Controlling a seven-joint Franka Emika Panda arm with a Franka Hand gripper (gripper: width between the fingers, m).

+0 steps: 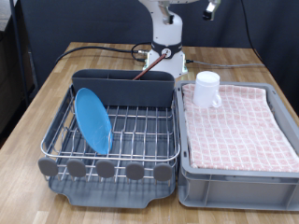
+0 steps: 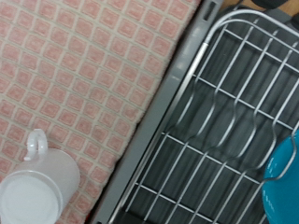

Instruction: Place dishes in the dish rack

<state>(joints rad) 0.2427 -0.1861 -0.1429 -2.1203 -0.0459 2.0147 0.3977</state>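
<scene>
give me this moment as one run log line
round light-blue plate: standing in dark grey wire dish rack | white handled mug: on pink checked cloth in grey bin | end effector: open, high above the table

Gripper visible at the exterior view's top edge, not in the wrist view; the white robot arm (image 1: 168, 23) is cut off by the exterior view's top edge. Wrist view: round flat light-blue plate (image 2: 283, 177) cropped at the frame edge, only a sliver shows; white handled mug (image 2: 37, 189) partly cut by the frame edge. Small dark reddish-brown wooden spoon sticks up out of the cutlery caddy in the exterior view. Inside of the tall grey cutlery caddy (image 1: 121, 89) hidden behind its wall. Grey bin lined with pink checked cloth (image 1: 238, 140) clipped at the exterior view's right.
</scene>
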